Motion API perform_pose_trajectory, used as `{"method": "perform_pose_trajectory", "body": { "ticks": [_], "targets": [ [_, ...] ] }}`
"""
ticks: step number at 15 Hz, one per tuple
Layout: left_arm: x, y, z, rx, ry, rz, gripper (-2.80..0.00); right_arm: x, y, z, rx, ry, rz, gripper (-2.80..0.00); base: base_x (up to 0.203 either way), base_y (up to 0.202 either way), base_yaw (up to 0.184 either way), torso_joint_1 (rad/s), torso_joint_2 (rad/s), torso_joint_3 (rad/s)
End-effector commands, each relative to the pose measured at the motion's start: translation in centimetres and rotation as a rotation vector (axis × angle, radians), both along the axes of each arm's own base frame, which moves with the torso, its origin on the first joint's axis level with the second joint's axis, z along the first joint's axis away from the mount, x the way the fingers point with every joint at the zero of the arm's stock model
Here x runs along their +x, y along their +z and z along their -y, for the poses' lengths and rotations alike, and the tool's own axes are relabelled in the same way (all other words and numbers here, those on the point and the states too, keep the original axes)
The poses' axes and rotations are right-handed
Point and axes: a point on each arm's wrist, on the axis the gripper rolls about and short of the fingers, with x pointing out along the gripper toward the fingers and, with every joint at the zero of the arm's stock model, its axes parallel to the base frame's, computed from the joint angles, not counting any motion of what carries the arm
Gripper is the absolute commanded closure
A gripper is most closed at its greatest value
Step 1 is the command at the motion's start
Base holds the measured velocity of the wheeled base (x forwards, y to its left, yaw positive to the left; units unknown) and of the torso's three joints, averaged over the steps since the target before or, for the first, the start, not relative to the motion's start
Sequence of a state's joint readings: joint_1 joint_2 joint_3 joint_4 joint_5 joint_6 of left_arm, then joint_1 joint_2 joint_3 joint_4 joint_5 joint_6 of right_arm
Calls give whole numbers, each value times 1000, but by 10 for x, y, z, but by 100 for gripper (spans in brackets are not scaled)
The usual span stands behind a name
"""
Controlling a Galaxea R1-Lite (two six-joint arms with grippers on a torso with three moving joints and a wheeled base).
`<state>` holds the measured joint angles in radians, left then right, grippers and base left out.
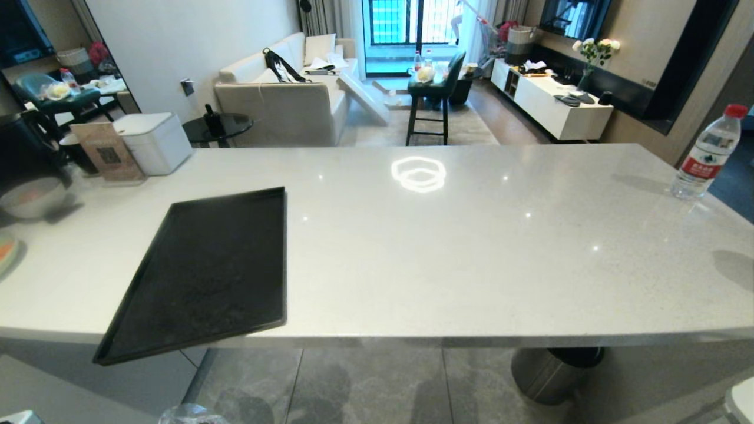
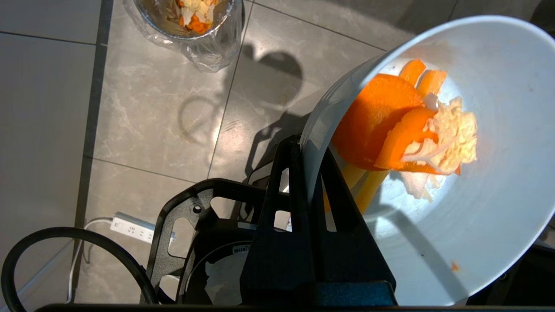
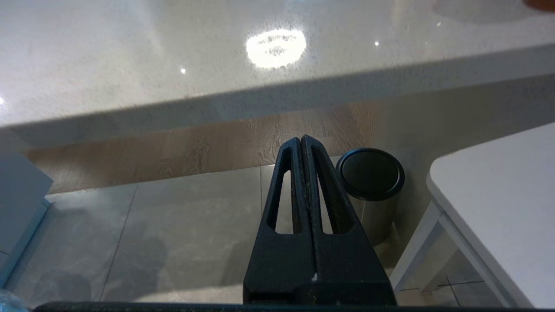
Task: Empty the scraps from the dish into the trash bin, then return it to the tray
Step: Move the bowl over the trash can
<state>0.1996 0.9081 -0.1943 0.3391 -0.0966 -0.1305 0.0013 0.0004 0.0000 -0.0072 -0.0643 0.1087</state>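
Observation:
In the left wrist view my left gripper is shut on the rim of the dish, a white bowl held tilted above the floor tiles. The scraps, orange carrot slices and pale vegetable bits, lie inside it. The trash bin, lined with a clear bag and holding some scraps, stands on the floor some way off from the dish. Its bag shows at the bottom of the head view. The black tray lies bare on the counter, one corner overhanging the front edge. My right gripper hangs shut and empty above the counter's height.
On the counter stand a water bottle at the far right, a white box and another bowl at the left. A metal cylinder with a black top stands under the counter beside a white table. A power strip lies on the floor.

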Motion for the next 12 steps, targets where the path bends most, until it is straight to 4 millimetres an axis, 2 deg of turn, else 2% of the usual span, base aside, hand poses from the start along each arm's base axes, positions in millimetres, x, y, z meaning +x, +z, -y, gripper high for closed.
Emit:
{"method": "perform_pose_trajectory", "body": {
  "ticks": [1,12],
  "targets": [
    [0,0,0,-1,-2,-4,0,0,0,0,0,0,0,0,0,0,0,-192,540,368],
    [0,0,0,-2,2,-4,0,0,0,0,0,0,-1,0,0,0,0,-138,510,368]
  ]
}}
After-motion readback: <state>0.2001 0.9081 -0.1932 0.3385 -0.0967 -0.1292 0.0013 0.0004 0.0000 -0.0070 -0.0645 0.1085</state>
